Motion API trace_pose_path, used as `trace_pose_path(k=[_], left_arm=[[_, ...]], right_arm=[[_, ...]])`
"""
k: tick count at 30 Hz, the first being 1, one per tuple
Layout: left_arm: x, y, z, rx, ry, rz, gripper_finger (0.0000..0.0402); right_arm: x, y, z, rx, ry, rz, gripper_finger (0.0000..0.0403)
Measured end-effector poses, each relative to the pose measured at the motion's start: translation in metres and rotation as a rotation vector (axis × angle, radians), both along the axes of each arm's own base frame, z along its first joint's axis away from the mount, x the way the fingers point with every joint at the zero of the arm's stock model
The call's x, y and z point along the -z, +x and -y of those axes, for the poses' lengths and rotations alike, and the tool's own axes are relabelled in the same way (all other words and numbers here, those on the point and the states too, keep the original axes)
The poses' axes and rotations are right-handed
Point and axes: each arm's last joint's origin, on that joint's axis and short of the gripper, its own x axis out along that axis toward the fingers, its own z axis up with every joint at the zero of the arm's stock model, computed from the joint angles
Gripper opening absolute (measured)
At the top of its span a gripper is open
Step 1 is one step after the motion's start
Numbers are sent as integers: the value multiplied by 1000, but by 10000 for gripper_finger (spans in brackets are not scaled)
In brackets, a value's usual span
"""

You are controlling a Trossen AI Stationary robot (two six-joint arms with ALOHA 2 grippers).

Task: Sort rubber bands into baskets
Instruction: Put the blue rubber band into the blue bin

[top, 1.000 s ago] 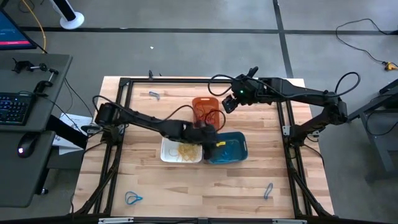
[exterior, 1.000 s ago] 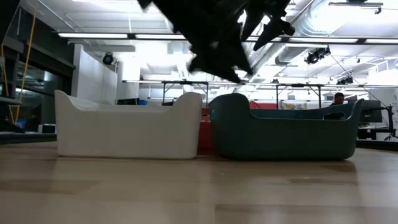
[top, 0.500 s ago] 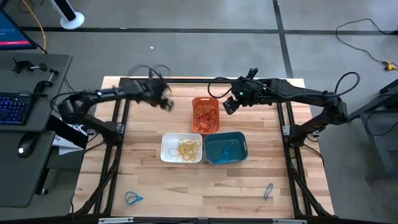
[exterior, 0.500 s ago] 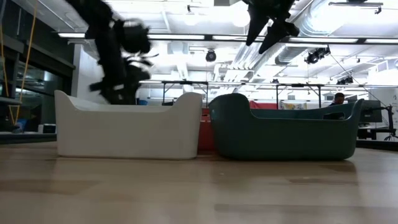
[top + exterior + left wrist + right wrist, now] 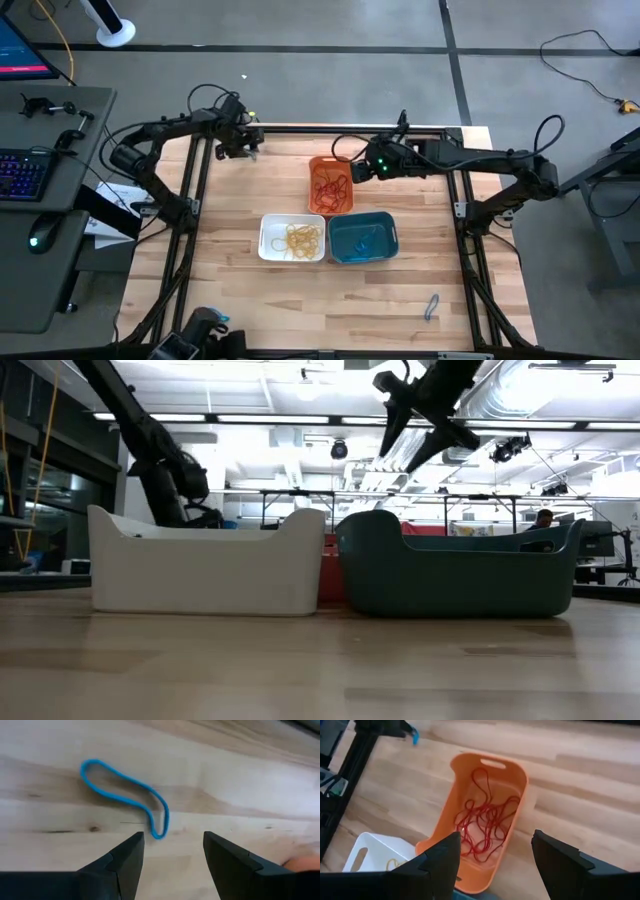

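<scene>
Left pincer (image 5: 247, 147) is out at the far left part of the bench (image 5: 400, 290), hanging over a blue rubber band (image 5: 127, 796) that lies flat on the wood; in the left wrist view its fingers (image 5: 126, 860) stand apart with the near end of the loop just ahead of the gap, not touching it. Right pincer (image 5: 372, 168) sits over the far side of the bench, just beside the orange basket (image 5: 330, 163), and its wrist view shows the fingers (image 5: 440, 857) spread wide, looking down into that basket at a tangle of red rubber bands (image 5: 485, 822). Nearer the front, the white basket (image 5: 270, 245) holds a heap of yellow rubber bands (image 5: 301, 238), and touching its side is the teal basket (image 5: 388, 240) with a blue band (image 5: 365, 240) inside. Another blue band (image 5: 432, 305) lies alone on the bench towards the front right, well apart from the baskets. In the low view the white and teal baskets stand side by side, the orange one peeking between them.
</scene>
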Motion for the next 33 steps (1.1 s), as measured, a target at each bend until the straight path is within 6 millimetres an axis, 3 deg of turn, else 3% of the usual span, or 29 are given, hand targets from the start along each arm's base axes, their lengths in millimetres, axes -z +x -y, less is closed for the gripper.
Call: trace_pose_path(k=[7, 33], left_arm=[[0, -4, -4, -68, -15, 19, 198], [18, 24, 2, -15, 42, -201, 198]], right_arm=[[7, 2, -13, -2, 11, 0, 233], [6, 6, -46, -69, 22, 25, 233]])
